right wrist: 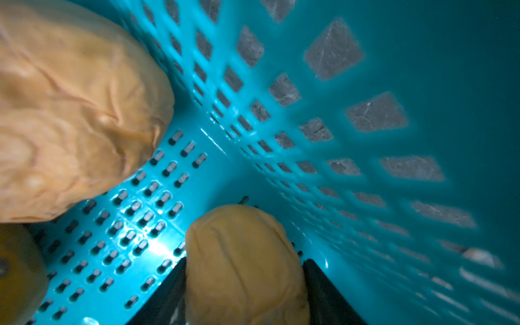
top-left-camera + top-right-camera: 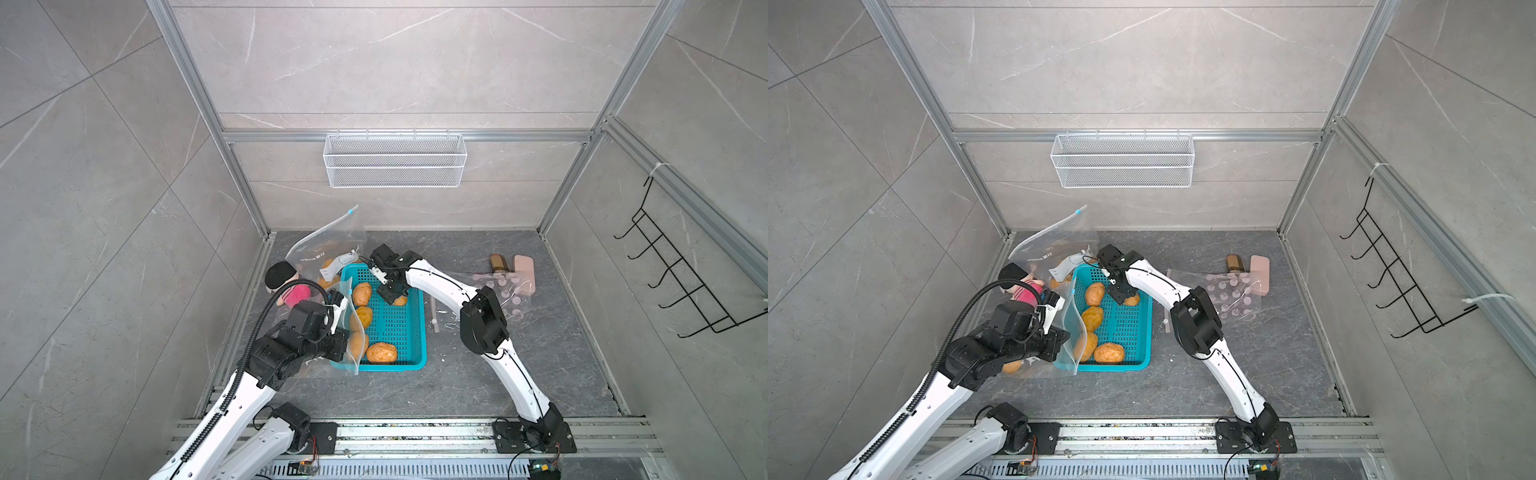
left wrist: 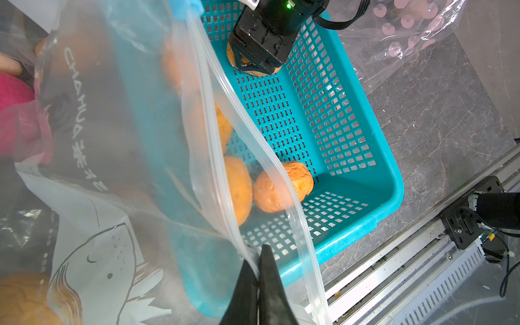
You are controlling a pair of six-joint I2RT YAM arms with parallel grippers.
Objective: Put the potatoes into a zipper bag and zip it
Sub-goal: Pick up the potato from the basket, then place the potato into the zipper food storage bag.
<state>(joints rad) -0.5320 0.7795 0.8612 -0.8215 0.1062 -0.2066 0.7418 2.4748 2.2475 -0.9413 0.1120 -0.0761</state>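
A clear zipper bag point(image 2: 328, 245) point(image 2: 1054, 245) point(image 3: 112, 140) stands open against the left side of a teal basket point(image 2: 423, 324) point(image 2: 1125, 328) point(image 3: 365, 157). My left gripper point(image 3: 257, 261) point(image 2: 345, 305) is shut on the bag's rim. At least one potato point(image 2: 1011, 367) point(image 3: 22, 298) lies inside the bag. Several potatoes point(image 2: 362, 293) point(image 2: 1108, 352) point(image 3: 281, 188) lie in the basket. My right gripper point(image 1: 246, 263) point(image 2: 397, 297) reaches into the basket's far end. Its fingers point(image 1: 318, 281) press both sides of a potato point(image 1: 239, 230) point(image 2: 401, 301) resting on the basket floor.
A pink plush doll point(image 2: 293, 291) lies left of the bag. At the right lie a clear bag of pink discs point(image 2: 505, 291), a brown bottle point(image 2: 496, 262) and a pink block point(image 2: 523, 266). A wire basket point(image 2: 395, 160) hangs on the back wall and a black hook rack point(image 2: 673, 282) on the right wall.
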